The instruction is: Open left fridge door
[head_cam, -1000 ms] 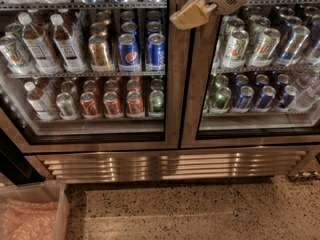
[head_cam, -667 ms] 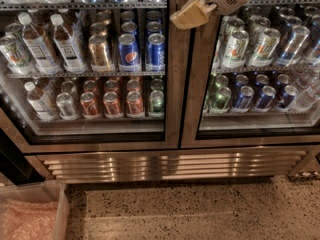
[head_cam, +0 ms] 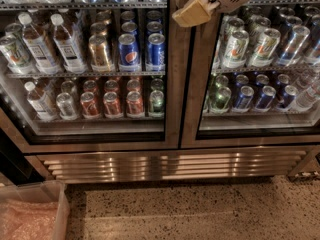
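Gripper [head_cam: 194, 11]: top centre of frame, over the steel strip where the doors meet; open or closed, cannot tell
Left fridge door [head_cam: 100, 129]: left half of frame; shut
Change: slight; gripper barely moved; opening not begun

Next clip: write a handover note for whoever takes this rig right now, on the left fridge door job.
The pincer is at the top of view, in front of the centre stiles where the two doors meet; contact unclear.
The left fridge door is shut, flush with the right door of the fridge.
Done: approach only.
Left: catch the door's edge and swing it open.
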`<action>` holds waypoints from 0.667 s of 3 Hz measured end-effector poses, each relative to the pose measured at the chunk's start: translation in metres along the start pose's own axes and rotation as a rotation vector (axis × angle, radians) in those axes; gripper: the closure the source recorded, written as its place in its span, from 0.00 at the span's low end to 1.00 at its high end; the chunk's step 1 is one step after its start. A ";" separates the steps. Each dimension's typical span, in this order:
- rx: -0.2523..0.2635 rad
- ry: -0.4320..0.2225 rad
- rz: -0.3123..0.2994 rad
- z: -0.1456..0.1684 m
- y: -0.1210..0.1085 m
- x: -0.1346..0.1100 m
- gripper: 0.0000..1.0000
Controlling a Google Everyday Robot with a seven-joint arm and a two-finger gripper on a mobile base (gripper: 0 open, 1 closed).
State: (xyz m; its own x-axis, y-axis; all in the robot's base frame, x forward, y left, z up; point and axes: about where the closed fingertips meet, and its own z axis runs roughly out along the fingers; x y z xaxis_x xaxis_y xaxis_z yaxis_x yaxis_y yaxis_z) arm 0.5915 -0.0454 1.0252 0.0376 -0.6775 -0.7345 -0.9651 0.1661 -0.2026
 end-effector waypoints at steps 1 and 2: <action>0.000 0.000 0.000 -0.003 -0.007 0.002 1.00; 0.002 0.000 0.003 -0.005 -0.009 0.002 1.00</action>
State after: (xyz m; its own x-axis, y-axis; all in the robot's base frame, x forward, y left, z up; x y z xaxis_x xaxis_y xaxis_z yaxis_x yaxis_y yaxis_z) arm 0.5989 -0.0521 1.0291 0.0343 -0.6768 -0.7354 -0.9648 0.1696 -0.2011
